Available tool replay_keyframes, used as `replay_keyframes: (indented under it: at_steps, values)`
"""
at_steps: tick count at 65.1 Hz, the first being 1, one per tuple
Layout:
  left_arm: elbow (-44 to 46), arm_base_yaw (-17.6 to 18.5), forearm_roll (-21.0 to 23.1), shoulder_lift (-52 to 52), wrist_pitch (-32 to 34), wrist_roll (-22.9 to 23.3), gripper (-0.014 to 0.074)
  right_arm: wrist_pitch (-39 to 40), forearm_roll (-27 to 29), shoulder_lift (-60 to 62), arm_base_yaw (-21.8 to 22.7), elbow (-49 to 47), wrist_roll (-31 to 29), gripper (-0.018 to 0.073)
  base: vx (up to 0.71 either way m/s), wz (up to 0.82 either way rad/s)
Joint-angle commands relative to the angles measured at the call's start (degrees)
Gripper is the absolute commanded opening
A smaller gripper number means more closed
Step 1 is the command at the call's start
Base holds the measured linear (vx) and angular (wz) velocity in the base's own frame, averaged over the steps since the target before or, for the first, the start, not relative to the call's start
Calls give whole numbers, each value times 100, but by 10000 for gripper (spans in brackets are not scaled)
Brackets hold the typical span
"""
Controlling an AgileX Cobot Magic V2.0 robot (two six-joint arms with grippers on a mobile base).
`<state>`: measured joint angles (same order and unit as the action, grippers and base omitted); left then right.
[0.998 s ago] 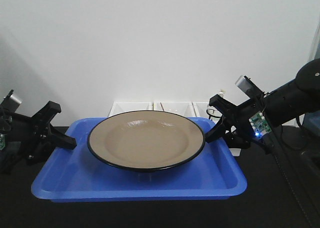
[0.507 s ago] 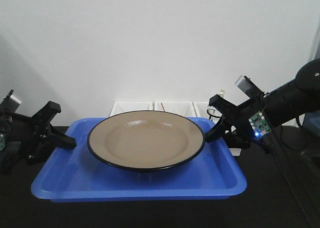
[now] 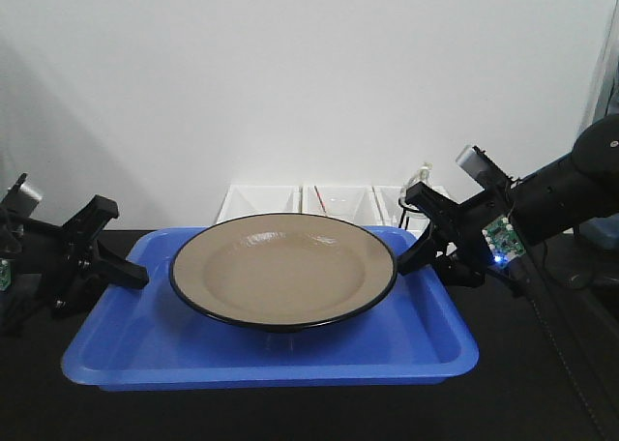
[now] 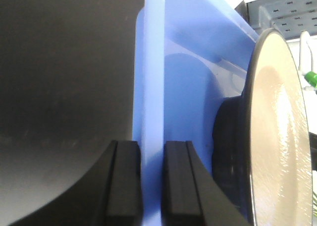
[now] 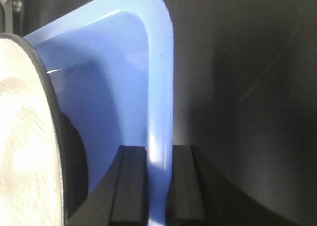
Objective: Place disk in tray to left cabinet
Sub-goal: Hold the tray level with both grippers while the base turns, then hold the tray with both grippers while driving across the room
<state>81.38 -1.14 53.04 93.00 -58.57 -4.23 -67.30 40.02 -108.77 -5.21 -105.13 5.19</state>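
- Closest in, on the wrist cams: my left fingers point(image 4: 134, 154) are almost closed, pinching the left lip of the blue tray point(image 4: 148, 62), one finger on each side of it. My right fingers point(image 5: 138, 159) clamp the right lip the same way.
- The disk point(image 4: 277, 137) sits in the middle of the tray, glossy tan with a thin black rim. The wrist cams only get it edge-on and cut off.
- Around the tray is a dark matte worktop point(image 4: 64, 62). The tray hangs clear of it.
- The front view gets both arms and the whole tray at once, which the wrist cams can't. My left arm runs off the frame edge there.
- Behind the tray are three white bins point(image 3: 338, 201) against a plain white wall point(image 3: 290, 73). The disk hides their lower fronts.
- Only the left wrist cam catches a corner of the grey perforated cabinet point(image 4: 282, 13) past the tray. It also shows a small green blob point(image 4: 311, 78) I can't make out.
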Motion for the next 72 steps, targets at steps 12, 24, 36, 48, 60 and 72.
replay_keyframes:
  at_steps: [12,24,36,48,60,72]
  values:
    - [236,153,1345,-347,-268,194,-1,-23,1252,350,-141,-208,9,-6,-18,19]
    - [236,153,1345,-347,-268,194,-1,-23,1252,350,-141,-208,9,-6,-18,35]
    - [236,153,1345,-347,-268,194,-1,-23,1252,350,-141,-208,9,-6,-17,42]
    - [236,153,1345,-347,-268,194,-1,-23,1252,350,-141,-208,9,-6,-15,51]
    - [236,153,1345,-347,-268,194,-1,-25,1252,350,-141,-208,9,-6,-12,60]
    - [236,153,1345,-347,-268,194,-1,-25,1252,350,-141,-208,9,-6,-10,62]
